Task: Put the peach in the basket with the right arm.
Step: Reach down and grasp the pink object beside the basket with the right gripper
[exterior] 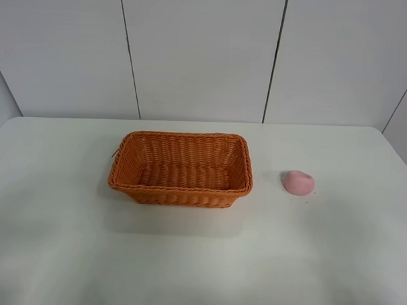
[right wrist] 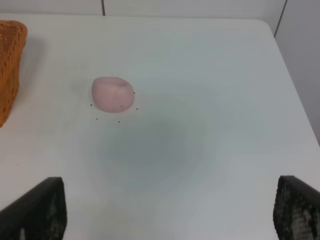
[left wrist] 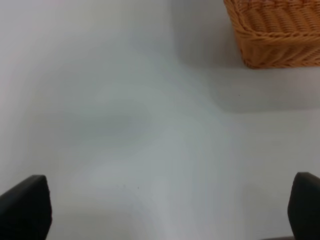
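Note:
The pale pink peach (exterior: 299,182) lies on the white table to the right of the orange-brown wicker basket (exterior: 181,169), a short gap between them. No arm shows in the exterior high view. In the right wrist view the peach (right wrist: 113,93) rests well ahead of my right gripper (right wrist: 167,210), whose black fingers (right wrist: 37,210) stand wide apart with nothing between them; the basket's edge (right wrist: 10,65) shows beside it. My left gripper (left wrist: 165,210) is open over bare table, with a basket corner (left wrist: 275,32) ahead of it.
The white table (exterior: 200,259) ends at a white panelled wall (exterior: 207,52) behind the basket. The table's right edge (right wrist: 295,85) runs well away from the peach's side. Tiny dark specks lie around the peach.

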Tool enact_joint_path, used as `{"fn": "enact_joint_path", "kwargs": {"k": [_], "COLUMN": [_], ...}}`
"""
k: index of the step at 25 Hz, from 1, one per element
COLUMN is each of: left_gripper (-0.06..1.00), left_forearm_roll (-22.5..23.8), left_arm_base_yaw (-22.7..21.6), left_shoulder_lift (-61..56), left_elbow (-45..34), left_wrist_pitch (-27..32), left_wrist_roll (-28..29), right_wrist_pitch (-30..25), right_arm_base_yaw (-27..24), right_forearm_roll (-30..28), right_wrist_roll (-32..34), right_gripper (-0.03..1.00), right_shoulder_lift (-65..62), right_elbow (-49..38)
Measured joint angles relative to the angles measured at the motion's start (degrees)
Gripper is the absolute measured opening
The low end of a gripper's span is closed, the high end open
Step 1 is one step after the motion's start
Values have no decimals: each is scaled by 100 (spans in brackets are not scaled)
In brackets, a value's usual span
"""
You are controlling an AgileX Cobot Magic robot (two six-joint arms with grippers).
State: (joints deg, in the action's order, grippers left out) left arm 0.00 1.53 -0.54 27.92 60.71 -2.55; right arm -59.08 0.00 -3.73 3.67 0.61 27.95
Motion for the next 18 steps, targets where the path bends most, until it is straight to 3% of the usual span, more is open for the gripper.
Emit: {"fn": "enact_joint_path", "kwargs": {"k": [9,18], "left_gripper": [98,98], "left_forearm_roll": [0,0], "left_arm_base_yaw": [0,0], "left_shoulder_lift": [0,0], "left_elbow": [0,0], "left_wrist_pitch": [0,0], "left_wrist_roll": [0,0], "right_wrist_pitch": [35,487], "right_arm_base_yaw": [0,211], "right_forearm_roll": [0,85], "right_wrist_roll": [-143,-484], "right_gripper": [64,64], "right_shoulder_lift": [176,3162], "right_elbow": [85,1526]}}
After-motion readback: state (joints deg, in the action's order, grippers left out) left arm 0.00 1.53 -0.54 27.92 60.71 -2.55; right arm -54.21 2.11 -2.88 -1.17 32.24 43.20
